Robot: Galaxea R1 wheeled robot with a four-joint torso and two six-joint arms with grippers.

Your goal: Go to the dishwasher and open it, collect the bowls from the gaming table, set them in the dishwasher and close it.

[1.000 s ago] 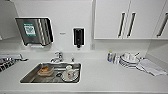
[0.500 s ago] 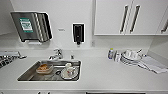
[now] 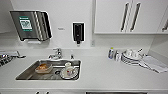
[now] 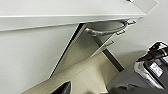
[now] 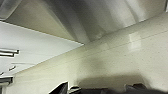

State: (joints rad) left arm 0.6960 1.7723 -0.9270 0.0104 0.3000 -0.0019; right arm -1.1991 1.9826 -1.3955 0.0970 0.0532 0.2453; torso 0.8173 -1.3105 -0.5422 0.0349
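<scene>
Left gripper and right gripper low near the floor, spread or pressed together impossible to tell.
Hung below the counter, probably for reaching the dishwasher, close ahead of the right gripper.

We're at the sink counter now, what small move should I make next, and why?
Probably back off slightly and tilt the view down. The head view takes in the sink, the countertop and the wall cupboards, while just a dark strip beneath the counter edge hints at the dishwasher front.

White counter, wall cabinets
</scene>
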